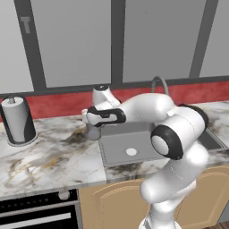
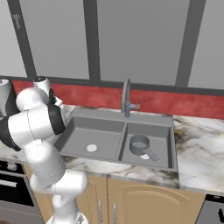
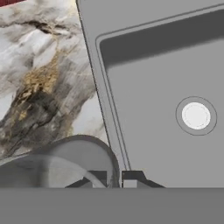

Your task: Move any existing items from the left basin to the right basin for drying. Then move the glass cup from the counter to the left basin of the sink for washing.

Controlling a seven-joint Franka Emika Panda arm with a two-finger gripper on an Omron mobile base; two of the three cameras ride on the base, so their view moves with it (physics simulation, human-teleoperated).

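One saucepan (image 2: 141,145) sat in the right basin (image 2: 162,136). Hand (image 3: 113,178) gripped the glass cup (image 3: 61,162) by its rim (image 3: 43,78), at the left basin's (image 3: 175,144) nine o'clock; its fingers were nearly closed.

Even flat rendered light, soft low-resolution blur.

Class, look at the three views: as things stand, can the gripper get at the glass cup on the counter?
Yes. The gripper already holds the glass cup, at the left edge of the sink; nothing lies between them.
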